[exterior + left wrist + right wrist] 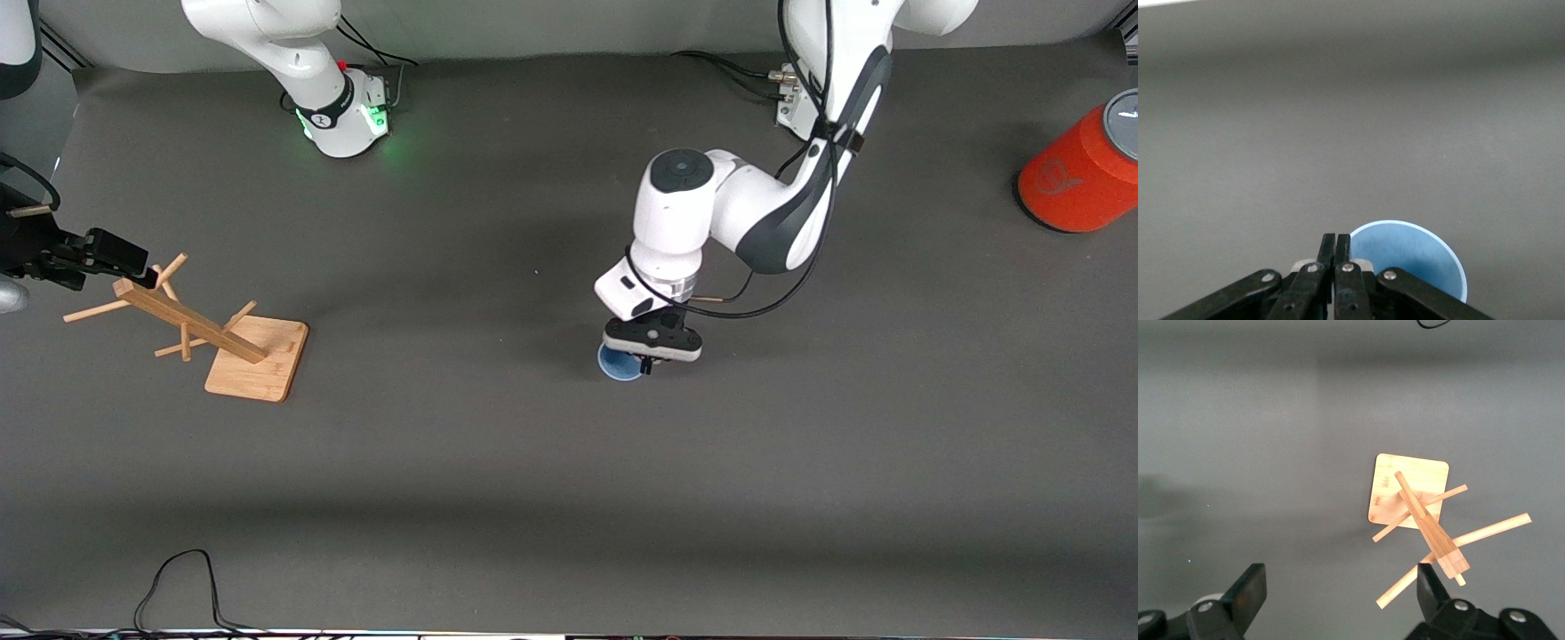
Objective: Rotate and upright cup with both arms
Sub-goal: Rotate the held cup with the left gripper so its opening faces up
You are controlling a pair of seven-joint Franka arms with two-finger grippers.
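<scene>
Front view, cup: the cup [620, 364] sits mid-table, mouth up, directly under the left gripper [652, 363], which holds its rim at a slant.
Front view, right arm: the right gripper [133, 267] waits well apart, over the wooden rack [213, 333] at the right arm's end of the table.
Left wrist view: fingers [1335, 250] pressed together on the cup's [1411, 257] rim wall, the open mouth just beside them; long axis looks vertical.
Right wrist view: fingers [1251, 590] spread, empty, rack [1421, 517] below.
Nearer arm: left, already touching.
</scene>
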